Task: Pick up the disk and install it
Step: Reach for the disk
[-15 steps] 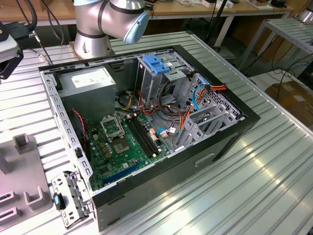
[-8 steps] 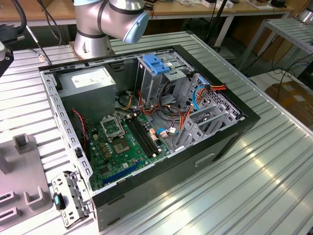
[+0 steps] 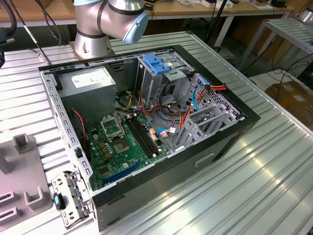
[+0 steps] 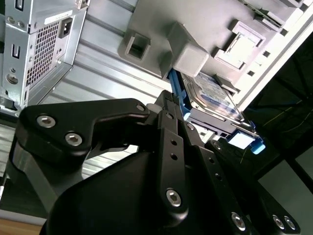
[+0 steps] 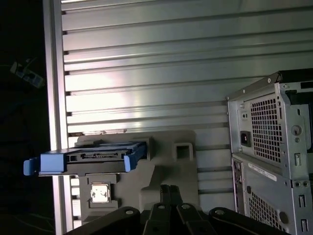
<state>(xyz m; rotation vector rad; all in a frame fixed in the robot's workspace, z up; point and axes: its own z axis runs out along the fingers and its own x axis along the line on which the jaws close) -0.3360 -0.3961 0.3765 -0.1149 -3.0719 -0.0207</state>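
Observation:
The disk is a flat silver drive with blue side rails. It rests in a grey moulded holder on the ribbed metal table, beside the back of the computer case. In the second wrist view its labelled face and a blue rail show just beyond the black fingers. My gripper hovers over the holder a short way from the disk, without touching it. Its two fingers lie side by side, shut with nothing between them, and it appears again as the gripper in the second wrist view.
In the exterior view the open computer case lies on the table with a motherboard, a power-supply box and a grey drive cage topped by a blue latch. The arm's base stands behind it. A loose bracket lies at the front.

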